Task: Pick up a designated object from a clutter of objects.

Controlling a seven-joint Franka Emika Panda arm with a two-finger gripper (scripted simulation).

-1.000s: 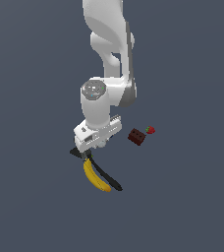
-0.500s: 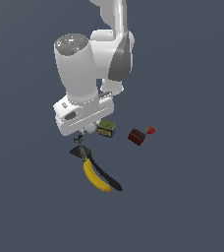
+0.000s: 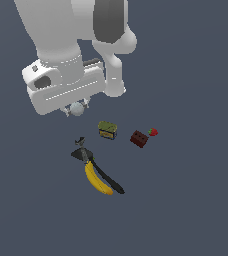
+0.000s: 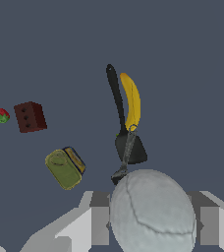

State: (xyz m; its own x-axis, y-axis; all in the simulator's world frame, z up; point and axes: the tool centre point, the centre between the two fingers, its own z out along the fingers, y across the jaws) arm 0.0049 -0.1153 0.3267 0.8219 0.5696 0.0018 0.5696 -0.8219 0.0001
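Wrist view showed the hand (image 4: pixel 152 224) clamped on a smooth, pale grey-white ball (image 4: pixel 152 214) with faint seams, below the banana (image 4: pixel 131 101).

Flat, even sim lighting, dim slate floor (image 3: pixel 196 210), no cast shadows or glare. Arm (image 3: pixel 61 30) bright white. Both views slightly soft, low-res; no edge distortion.
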